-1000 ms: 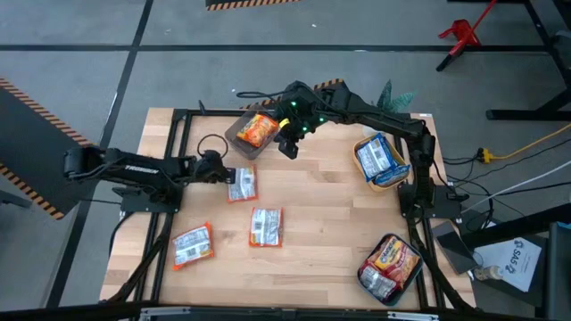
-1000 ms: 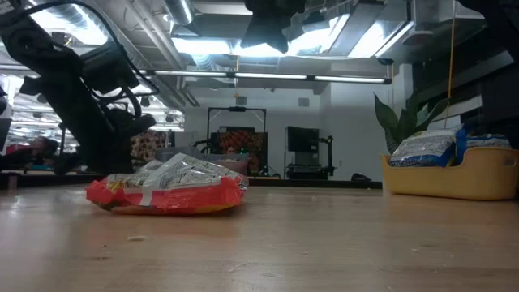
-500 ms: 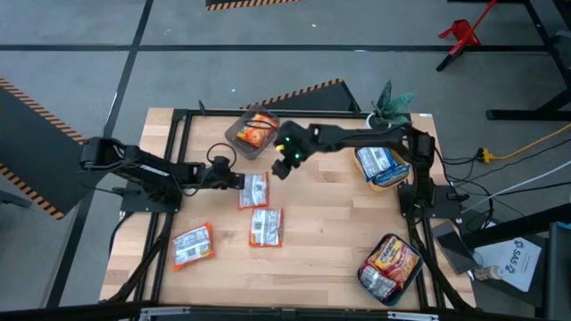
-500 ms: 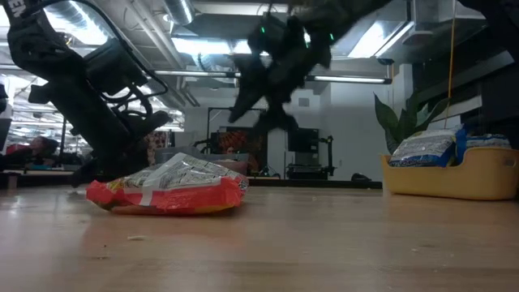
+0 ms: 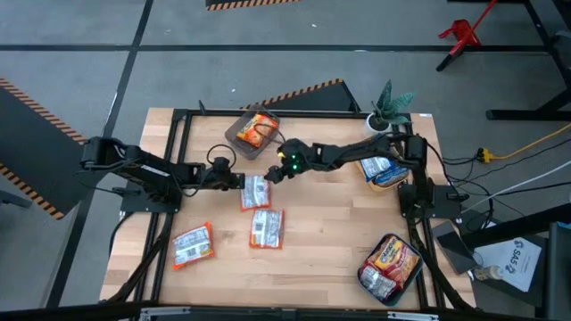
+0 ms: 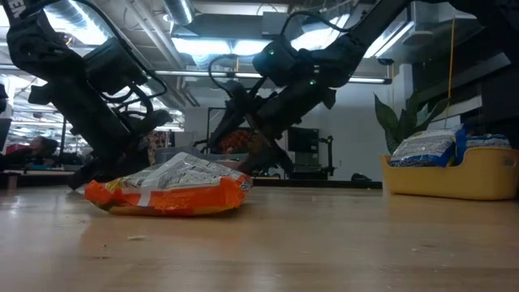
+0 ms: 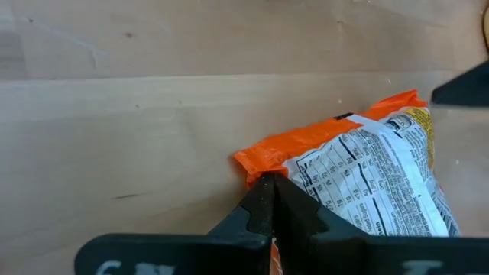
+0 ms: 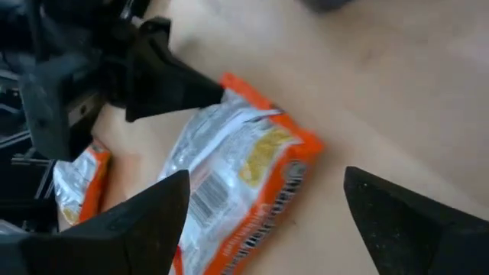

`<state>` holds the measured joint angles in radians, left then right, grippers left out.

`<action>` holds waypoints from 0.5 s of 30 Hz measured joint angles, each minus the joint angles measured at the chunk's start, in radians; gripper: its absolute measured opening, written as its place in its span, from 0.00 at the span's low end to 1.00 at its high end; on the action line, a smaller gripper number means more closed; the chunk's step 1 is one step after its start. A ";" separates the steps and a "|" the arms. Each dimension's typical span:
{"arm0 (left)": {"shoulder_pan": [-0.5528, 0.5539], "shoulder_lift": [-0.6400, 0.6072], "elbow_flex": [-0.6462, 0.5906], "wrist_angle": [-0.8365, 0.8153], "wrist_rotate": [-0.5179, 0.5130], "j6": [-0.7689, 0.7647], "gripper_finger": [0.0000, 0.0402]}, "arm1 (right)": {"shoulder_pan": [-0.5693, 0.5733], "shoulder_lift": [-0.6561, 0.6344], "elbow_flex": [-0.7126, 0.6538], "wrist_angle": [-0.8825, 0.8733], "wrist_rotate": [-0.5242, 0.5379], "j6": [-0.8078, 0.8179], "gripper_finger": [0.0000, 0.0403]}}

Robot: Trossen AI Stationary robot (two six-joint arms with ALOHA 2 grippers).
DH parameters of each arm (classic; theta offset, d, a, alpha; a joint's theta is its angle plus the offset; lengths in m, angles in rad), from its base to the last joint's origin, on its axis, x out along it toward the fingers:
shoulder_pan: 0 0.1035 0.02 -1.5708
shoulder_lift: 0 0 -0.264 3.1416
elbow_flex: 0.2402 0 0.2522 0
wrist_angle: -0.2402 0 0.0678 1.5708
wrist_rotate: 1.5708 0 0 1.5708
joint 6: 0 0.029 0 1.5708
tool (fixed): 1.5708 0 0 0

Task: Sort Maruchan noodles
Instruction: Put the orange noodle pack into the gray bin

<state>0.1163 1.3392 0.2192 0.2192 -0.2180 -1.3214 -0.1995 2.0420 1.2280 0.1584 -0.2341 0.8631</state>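
- The left gripper (image 5: 239, 179) is seen low over the wooden table (image 5: 330, 223), its fingers (image 7: 269, 205) pressed together on the orange edge of a packet (image 5: 254, 192) that lies silver side up near the middle of the table; in the left wrist view the pinched corner is shown clearly.
- At the table's front left a further orange-and-silver packet (image 5: 192, 245) is found lying flat, well apart from both arms.
- Just in front of the pinched packet another silver packet (image 5: 266, 227) is laid flat on the wood.
- A grey container (image 5: 252, 134) at the back of the table is seen holding an orange packet (image 5: 259, 130).
- The right gripper (image 5: 275, 172) is stretched across from the right side and is poised just beside the pinched packet, on the side opposite the left gripper; its fingers (image 8: 134, 221) are spread wide apart, with the packet framed between them and nothing grasped.
- At the right edge a yellow container (image 5: 385, 171) is filled with blue-white packets (image 5: 379, 166).
- At the front right a third container (image 5: 379, 285) is seen, with red-orange packets (image 5: 393, 261) piled in it.
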 joint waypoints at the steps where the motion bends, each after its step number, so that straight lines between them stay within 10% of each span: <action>1: 0.000 0.000 0.000 0.001 0.002 -0.004 0.00 | 0.008 0.010 0.003 0.011 0.006 0.004 0.82; 15: -0.007 0.002 0.000 0.004 -0.016 -0.032 0.00 | 0.043 0.130 0.004 0.207 -0.059 0.112 0.81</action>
<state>0.1093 1.3407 0.2192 0.2228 -0.2342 -1.3533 -0.1562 2.1721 1.2320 0.3651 -0.2927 0.9753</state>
